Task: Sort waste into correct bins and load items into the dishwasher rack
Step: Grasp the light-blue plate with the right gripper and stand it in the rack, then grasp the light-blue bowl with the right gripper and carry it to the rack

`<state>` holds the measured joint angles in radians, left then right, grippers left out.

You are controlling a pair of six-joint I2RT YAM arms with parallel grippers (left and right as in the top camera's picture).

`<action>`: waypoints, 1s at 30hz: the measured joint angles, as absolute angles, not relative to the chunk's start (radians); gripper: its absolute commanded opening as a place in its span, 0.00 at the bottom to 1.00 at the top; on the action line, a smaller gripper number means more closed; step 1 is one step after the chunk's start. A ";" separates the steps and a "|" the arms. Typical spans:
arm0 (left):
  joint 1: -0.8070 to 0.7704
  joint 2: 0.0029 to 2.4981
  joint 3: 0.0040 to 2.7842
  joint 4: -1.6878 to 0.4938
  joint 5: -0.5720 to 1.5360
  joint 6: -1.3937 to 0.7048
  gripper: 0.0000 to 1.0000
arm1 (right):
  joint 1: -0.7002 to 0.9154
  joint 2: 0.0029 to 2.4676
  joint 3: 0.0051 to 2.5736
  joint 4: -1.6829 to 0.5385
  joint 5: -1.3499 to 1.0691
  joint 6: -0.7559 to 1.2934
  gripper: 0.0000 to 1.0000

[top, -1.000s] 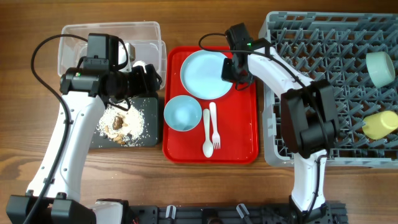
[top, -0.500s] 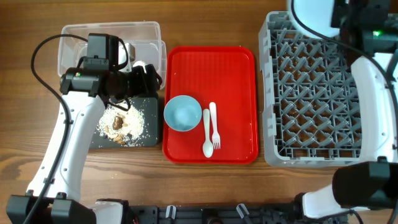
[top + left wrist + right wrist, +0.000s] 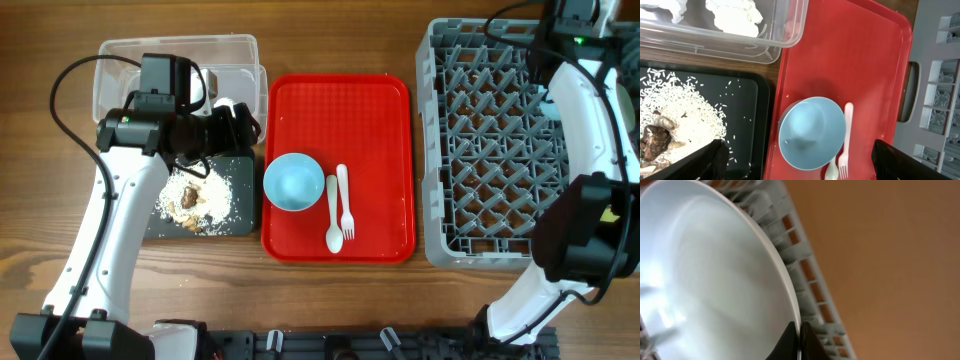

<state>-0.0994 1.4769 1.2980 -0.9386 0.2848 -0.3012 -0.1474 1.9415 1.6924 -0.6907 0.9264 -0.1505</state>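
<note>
My right gripper (image 3: 799,330) is shut on the rim of the pale blue plate (image 3: 715,280) and holds it on edge over the grey dishwasher rack (image 3: 810,280). In the overhead view the right arm reaches over the rack's (image 3: 490,150) far right and hides the plate. My left gripper (image 3: 797,150) is open and empty above the pale blue bowl (image 3: 812,132). The bowl (image 3: 294,182), white spoon (image 3: 333,215) and fork (image 3: 348,208) lie on the red tray (image 3: 340,100). Rice scraps (image 3: 195,198) lie in the black tray (image 3: 240,215). Tissue (image 3: 735,15) lies in the clear tub (image 3: 175,55). The mint bowl and yellow cup show in part beside the right arm; the red wrapper is out of view.
The red tray sits between the two bins on the left and the rack on the right. The left arm hangs over the gap between the clear tub and the black tray. The table is bare wood (image 3: 330,40).
The plate has left the red tray. My right arm has carried it from the tray to the far right of the rack. The left arm has not moved.
</note>
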 measured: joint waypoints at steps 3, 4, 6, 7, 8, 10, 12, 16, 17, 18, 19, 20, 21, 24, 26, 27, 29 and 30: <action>-0.099 1.477 1.298 -0.939 0.284 -0.301 0.95 | -0.146 1.945 1.691 -0.731 0.882 -0.076 0.69; -0.099 1.477 1.298 -0.939 0.285 -0.301 0.97 | -0.144 1.944 1.691 -0.748 0.869 -0.064 0.79; -0.099 1.477 1.298 -0.939 0.284 -0.301 0.99 | -0.138 1.905 1.691 -0.778 0.751 -0.081 0.81; -0.099 1.477 1.298 -0.939 0.281 -0.301 1.00 | -0.133 1.868 1.691 -0.803 0.651 -0.090 0.81; -0.099 1.477 1.298 -0.943 0.263 -0.301 1.00 | -0.114 1.796 1.691 -0.846 0.482 -0.095 0.80; -0.099 1.477 1.298 -0.963 0.232 -0.302 1.00 | -0.071 1.709 1.693 -0.947 0.116 -0.075 0.80; -0.100 1.477 1.298 -1.001 0.178 -0.315 1.00 | 0.012 1.692 1.695 -1.027 -0.155 -0.022 0.80; -0.094 1.477 1.298 -1.082 0.030 -0.408 1.00 | 0.255 1.771 1.695 -1.103 -0.312 0.049 0.79; -0.089 1.477 1.298 -1.085 0.019 -0.416 1.00 | 0.314 1.797 1.695 -1.109 -0.310 0.070 0.79; -0.075 1.477 1.298 -1.095 0.002 -0.429 1.00 | 0.392 1.840 1.694 -1.113 -0.310 0.103 0.77; -0.063 1.477 1.298 -1.098 -0.005 -0.433 1.00 | 0.437 1.869 1.694 -1.115 -0.308 0.124 0.76; -0.048 1.477 1.298 -1.105 -0.011 -0.434 1.00 | 0.487 1.907 1.694 -1.116 -0.300 0.155 0.73; -0.025 1.477 1.298 -1.109 -0.015 -0.436 1.00 | 0.531 1.950 1.694 -1.119 -0.286 0.187 0.71; 0.002 1.477 1.298 -1.119 -0.019 -0.440 1.00 | 0.620 2.060 1.695 -1.119 -0.212 0.274 0.62; 0.003 1.477 1.298 -1.119 -0.019 -0.440 1.00 | 0.646 2.115 1.694 -1.099 -0.181 0.311 0.42; 0.003 1.477 1.298 -1.119 -0.019 -0.440 1.00 | 0.650 2.131 1.694 -1.097 -0.174 0.326 0.30; 0.003 1.477 1.298 -1.119 -0.019 -0.440 1.00 | 0.652 2.161 1.694 -1.085 -0.162 0.348 0.04; 0.003 1.477 1.298 -1.119 -0.019 -0.440 1.00 | 0.652 2.163 1.694 -1.080 -0.155 0.352 0.04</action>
<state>0.0032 1.4769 1.2980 -1.1191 -0.0189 -0.4404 0.6521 2.1628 1.6943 -1.0798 -0.1555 0.3523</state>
